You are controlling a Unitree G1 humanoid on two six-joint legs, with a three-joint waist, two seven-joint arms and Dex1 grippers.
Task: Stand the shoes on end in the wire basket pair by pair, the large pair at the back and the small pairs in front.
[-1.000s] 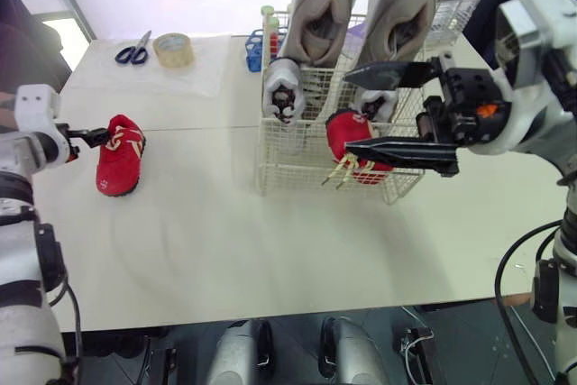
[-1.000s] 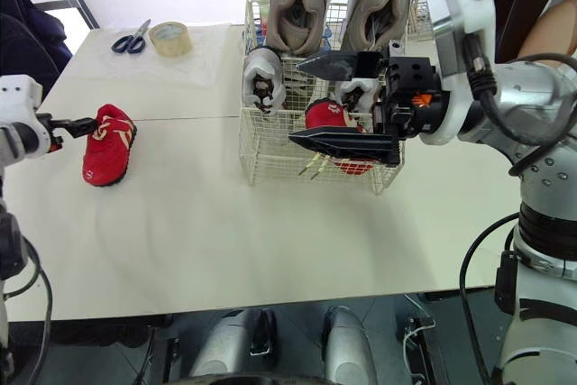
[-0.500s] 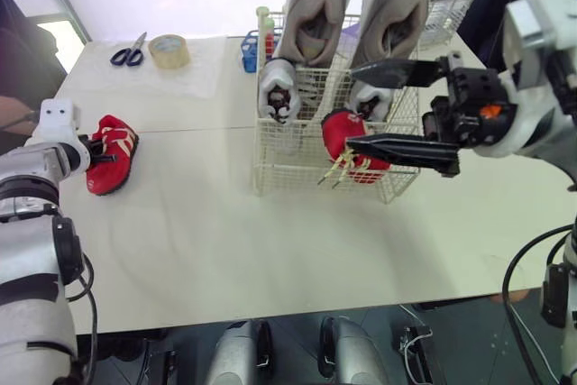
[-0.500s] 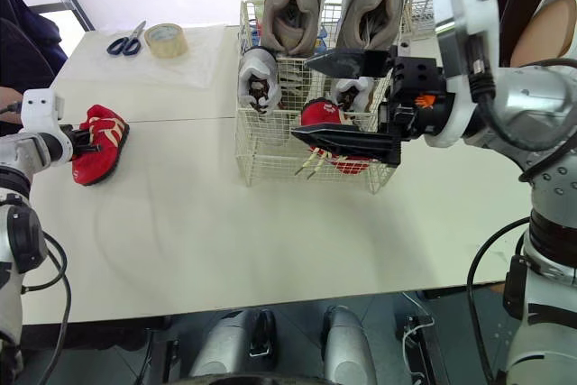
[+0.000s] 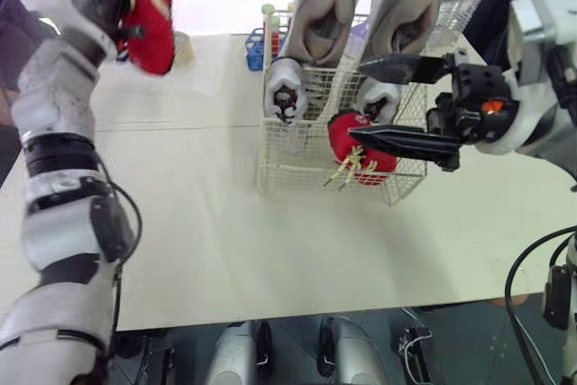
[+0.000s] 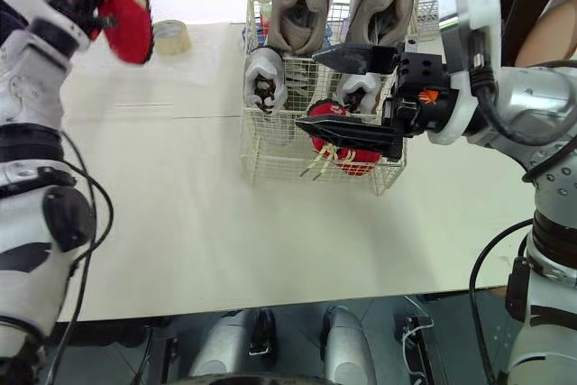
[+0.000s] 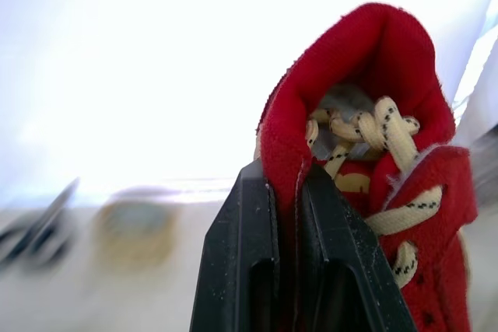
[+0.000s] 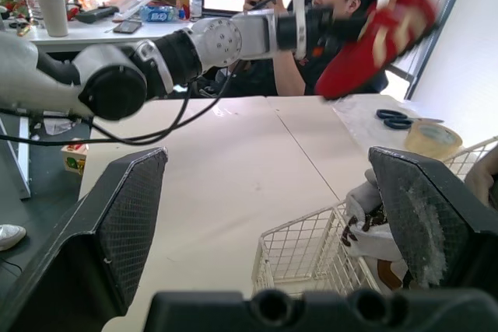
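Gripping the red shoe [image 5: 149, 15] by the edge of its collar, the left gripper [image 7: 285, 184] holds it high in the air above the far left corner of the table [image 5: 270, 241]. Both black fingers [image 7: 245, 246] are pressed together on the red fabric just beside the cream laces. The shoe hangs clear of the table surface.

The wire basket [image 5: 288, 164] stands on the table toward the far right. The large pair [image 5: 320, 11], beige with white soles, stands on end side by side along the back of the basket, heels up and well above the rim. Directly in front of the large pair stand two small white shoes [image 5: 284, 87], one at each side of the basket. The other red shoe [image 5: 347, 137] sits in the front right part of the basket, its laces hanging out through the wire.

The right gripper [image 5: 357, 99] hovers at the right front of the basket. Its fingers are spread wide apart and hold nothing; seen from the head, the lower finger crosses in front of the other red shoe.

A tape roll [image 6: 171, 36] and scissors [image 8: 395, 120] lie near the far left corner of the table.
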